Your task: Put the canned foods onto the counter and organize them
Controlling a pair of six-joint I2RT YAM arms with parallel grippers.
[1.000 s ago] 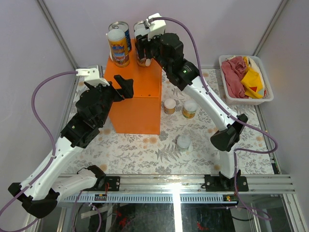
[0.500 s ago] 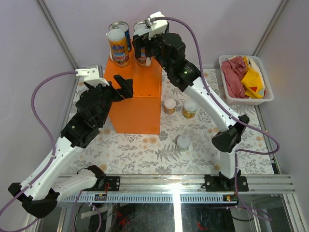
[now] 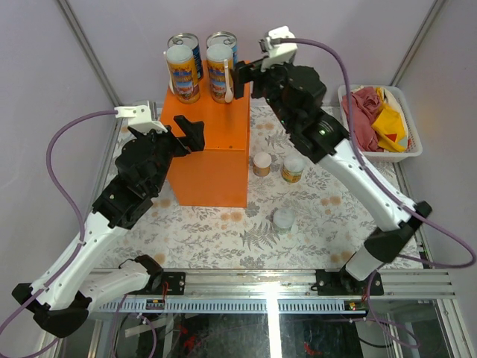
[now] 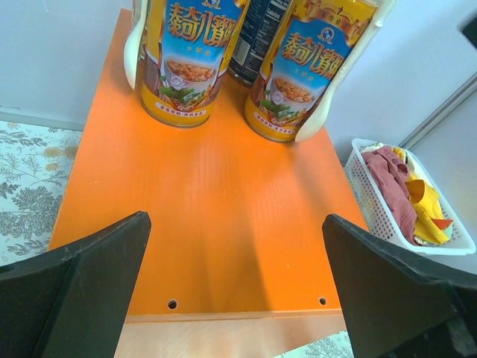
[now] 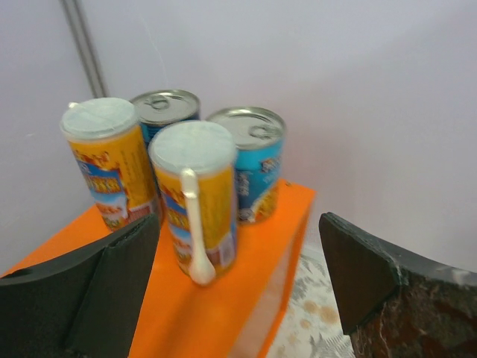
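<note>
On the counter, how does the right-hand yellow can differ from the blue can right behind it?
The yellow can has a white plastic lid; the blue can has a bare silver pull-tab top. The yellow can carries a white spoon on its side; the blue can shows none. Both stand upright on the orange counter.

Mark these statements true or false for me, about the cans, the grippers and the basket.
1. Four cans stand on the orange counter. True.
2. The right gripper is clamped on a yellow can. False: the right gripper is open, holds nothing, and sits just right of the nearest yellow can.
3. The short pale-lidded cans are on the counter. False: the short pale-lidded cans stand on the table, to the right of the counter.
4. The white basket holds red and yellow cloths. True.
5. The left gripper is open. True.
</note>
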